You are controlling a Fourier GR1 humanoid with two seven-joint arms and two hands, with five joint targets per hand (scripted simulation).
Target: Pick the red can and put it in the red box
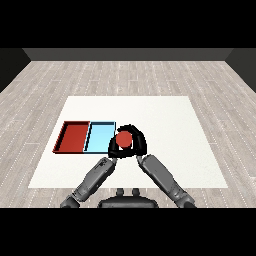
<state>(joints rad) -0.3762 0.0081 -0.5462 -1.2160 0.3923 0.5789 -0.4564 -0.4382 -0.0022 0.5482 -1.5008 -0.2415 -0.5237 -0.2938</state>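
One red can, one red tray and one light blue tray show on the white surface; the two trays lie side by side, red on the left. The right hand has its fingers curled round the red can, which sits just beside the blue tray's right edge. The left hand lies close against the can too; whether its fingers grip cannot be told. Both grey forearms converge toward the can. No writing is legible.
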